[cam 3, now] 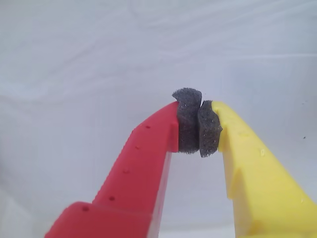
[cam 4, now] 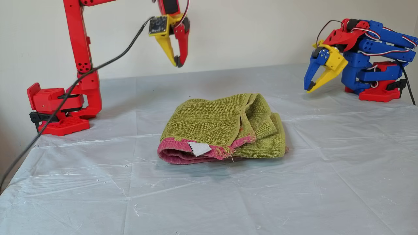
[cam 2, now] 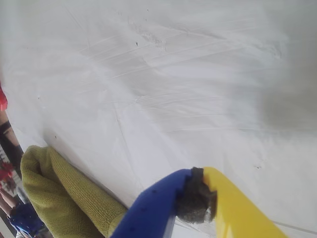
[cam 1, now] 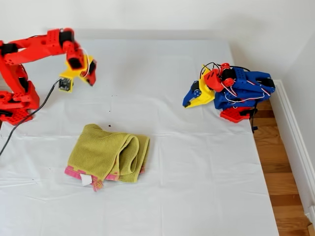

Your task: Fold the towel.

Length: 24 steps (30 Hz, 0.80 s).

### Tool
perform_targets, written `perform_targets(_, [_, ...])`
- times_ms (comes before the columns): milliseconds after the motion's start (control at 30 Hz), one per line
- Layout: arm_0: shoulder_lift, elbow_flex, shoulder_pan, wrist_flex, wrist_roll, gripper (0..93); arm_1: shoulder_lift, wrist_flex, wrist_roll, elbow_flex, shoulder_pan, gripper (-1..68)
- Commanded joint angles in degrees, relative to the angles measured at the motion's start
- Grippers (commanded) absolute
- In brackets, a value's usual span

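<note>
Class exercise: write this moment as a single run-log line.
towel: folded bundle on white tablecloth | my first tool: shut, empty | my second tool: shut, empty, raised

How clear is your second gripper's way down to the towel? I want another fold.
Probably clear. My second gripper hangs shut above the tablecloth, behind the towel in the other view, with only bare cloth between them. My first gripper sits well aside.

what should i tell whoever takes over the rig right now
My first hand (blue and yellow): shut, empty, parked near its base at the exterior view's right.
My second hand (red and yellow): shut, empty, raised above the cloth.
The towel: folded into a loose bundle mid-table on the white tablecloth, pink hem and white tag facing the other view's camera.
Left: layers look uneven; maybe tidy them.
</note>
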Motion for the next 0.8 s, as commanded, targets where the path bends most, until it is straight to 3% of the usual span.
perform_targets(0, [7.6,9.8,-1.8,-7.6,-2.5,1.5,4.7,-0.1,0.3,0.4,0.3,0.1])
perform_targets(267, [11.5,31.9,-3.3,-27.8,10.6,1.5,4.7,-0.1,0.3,0.4,0.3,0.1])
perform_targets(300, [14.9,37.0,-3.7,-32.3,13.5,1.5,4.7,-0.1,0.3,0.4,0.3,0.1])
perform_targets(433, [41.0,63.3,-4.3,-50.1,12.9,1.5,4.7,-0.1,0.3,0.4,0.3,0.1])
perform_targets(600, [59.2,77.0,-4.5,-43.2,13.8,1.5,4.7,-0.1,0.3,0.4,0.3,0.1])
perform_targets(667, [75.7,81.6,-4.1,-35.7,14.0,1.5,4.7,-0.1,0.5,0.4,0.3,0.1])
perform_targets(767, [78.1,81.4,-4.4,-31.6,13.9,1.5,4.7,-0.6,3.5,0.5,0.7,0.1])
